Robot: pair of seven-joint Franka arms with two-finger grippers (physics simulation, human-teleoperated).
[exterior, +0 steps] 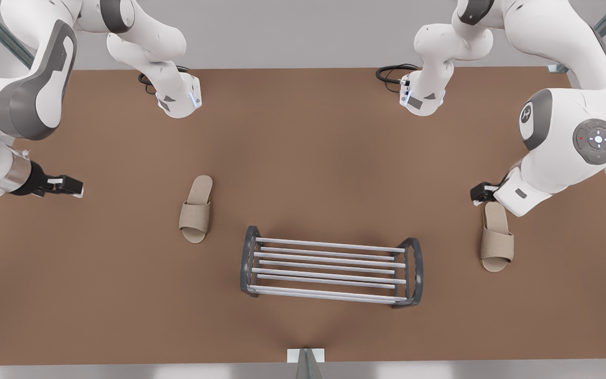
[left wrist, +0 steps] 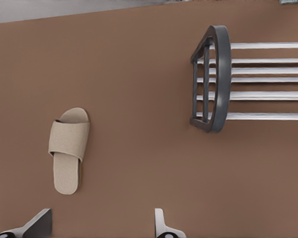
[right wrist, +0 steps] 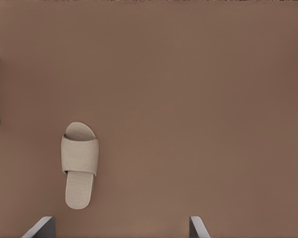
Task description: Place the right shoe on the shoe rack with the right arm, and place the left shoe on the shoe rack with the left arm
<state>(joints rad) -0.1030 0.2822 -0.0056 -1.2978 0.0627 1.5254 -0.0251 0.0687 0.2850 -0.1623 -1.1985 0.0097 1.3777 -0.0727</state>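
**Shoe and Rack Orientation, Both Shoes on Table**

The shoe rack point(exterior: 329, 266) stands on the brown table point(exterior: 303, 131), with its bars running across the front view. The right shoe point(exterior: 196, 209) lies off the rack's end at the front view's left, and the left shoe point(exterior: 496, 237) lies off the opposite end. Both shoes lie crosswise to the bars, toes toward the near edge. The left gripper point(exterior: 479, 193) is at the left shoe's heel, fingers spread. The right gripper point(exterior: 69, 185) is well apart from the right shoe, fingers also spread.
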